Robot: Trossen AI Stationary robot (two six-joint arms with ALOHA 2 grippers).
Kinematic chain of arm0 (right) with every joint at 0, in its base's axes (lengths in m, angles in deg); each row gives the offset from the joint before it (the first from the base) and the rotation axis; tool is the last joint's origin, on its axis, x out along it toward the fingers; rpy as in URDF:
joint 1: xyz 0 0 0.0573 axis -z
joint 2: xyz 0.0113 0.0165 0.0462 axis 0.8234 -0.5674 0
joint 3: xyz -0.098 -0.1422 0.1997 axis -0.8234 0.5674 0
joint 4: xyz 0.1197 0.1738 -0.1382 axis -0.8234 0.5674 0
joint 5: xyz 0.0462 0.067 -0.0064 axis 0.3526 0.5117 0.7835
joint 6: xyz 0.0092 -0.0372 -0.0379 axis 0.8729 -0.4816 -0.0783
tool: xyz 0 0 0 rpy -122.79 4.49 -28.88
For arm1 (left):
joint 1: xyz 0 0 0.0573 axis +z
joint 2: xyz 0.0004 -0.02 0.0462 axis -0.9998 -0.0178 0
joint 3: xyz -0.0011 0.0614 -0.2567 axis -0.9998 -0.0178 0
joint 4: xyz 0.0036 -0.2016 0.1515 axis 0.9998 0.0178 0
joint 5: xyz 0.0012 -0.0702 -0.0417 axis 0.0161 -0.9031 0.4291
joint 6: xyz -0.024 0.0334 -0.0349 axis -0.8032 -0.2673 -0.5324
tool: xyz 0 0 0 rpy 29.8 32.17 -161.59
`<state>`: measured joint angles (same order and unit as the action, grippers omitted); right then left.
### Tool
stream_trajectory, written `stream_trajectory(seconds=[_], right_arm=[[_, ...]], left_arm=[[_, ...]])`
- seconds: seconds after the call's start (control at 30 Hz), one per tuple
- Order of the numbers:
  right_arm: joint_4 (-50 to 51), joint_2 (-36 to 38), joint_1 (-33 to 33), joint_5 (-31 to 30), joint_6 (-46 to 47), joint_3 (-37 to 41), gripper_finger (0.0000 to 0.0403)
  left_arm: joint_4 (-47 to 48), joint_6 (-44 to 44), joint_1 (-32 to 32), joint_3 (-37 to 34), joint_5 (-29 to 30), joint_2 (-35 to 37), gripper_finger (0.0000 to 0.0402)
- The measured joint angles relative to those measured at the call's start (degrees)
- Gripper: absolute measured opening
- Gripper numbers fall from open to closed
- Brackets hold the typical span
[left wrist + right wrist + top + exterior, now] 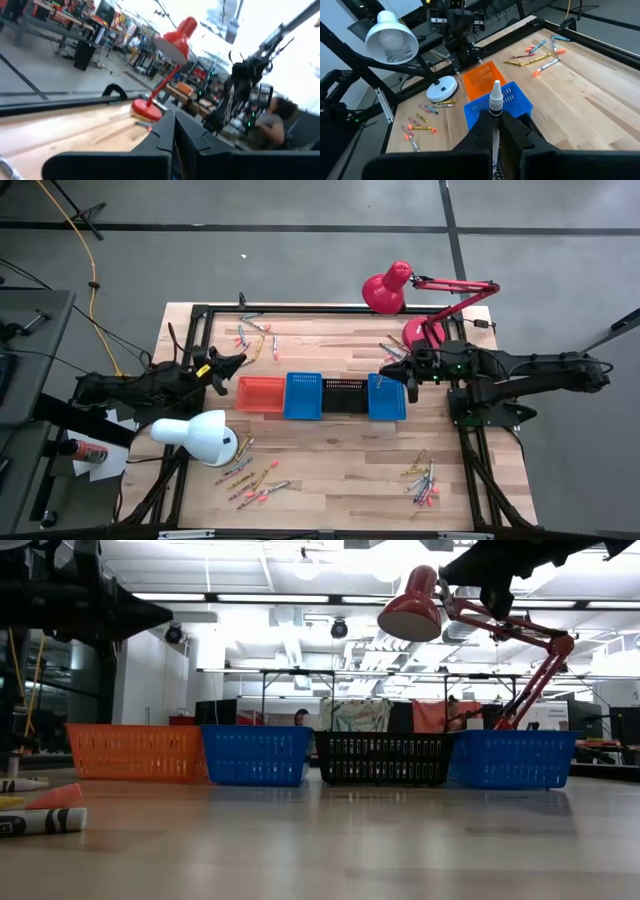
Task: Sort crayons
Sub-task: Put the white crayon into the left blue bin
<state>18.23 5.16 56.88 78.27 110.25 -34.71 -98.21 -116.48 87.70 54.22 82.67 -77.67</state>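
Grey crayon (495,97) pinched in right end effector (495,120) (label unreadable), left end effector (174,131) closed empty.

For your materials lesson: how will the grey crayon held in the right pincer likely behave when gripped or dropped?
The grey crayon is a thin, straight stick, so probably stiff and light. Held upright in the right pincer, it may slip if loosened. Being round, it would likely roll on the table.
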Motion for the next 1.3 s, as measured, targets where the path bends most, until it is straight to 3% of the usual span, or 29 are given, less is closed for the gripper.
stream_trajectory(seconds=[0.27, 0.57, 0.87, 0.97, 1.17, 1.3], right_arm=[[-2.78, 0.20, 0.02, -0.01, -1.47, 0.00, 0.0000], [-4.92, 0.20, 0.04, 0.04, -2.70, 0.00, 0.0000], [-4.80, 0.20, 0.04, 1.30, -4.28, 0.00, 0.0000], [-3.43, 0.20, 0.04, 1.30, -5.22, 0.00, 0.0000], [12.29, -1.93, 0.02, 1.32, -2.78, 0.00, 0.0000], [10.22, -5.47, 0.02, 1.52, -5.13, 0.00, 0.0000]], left_arm=[[-7.77, 0.59, 0.14, 0.94, -4.45, -2.97, 0.0001], [-6.97, 14.17, 1.68, 15.38, -4.69, -19.21, 0.0000], [-3.79, 15.64, 9.15, 24.04, -22.27, -35.73, 0.0000], [-7.11, 15.32, 10.12, 24.76, -22.94, -38.76, 0.0000], [-11.79, 15.32, 10.80, 24.81, -22.98, -40.81, 0.0000], [-11.76, 15.32, 10.80, 24.81, -22.52, -40.79, 0.0000]])
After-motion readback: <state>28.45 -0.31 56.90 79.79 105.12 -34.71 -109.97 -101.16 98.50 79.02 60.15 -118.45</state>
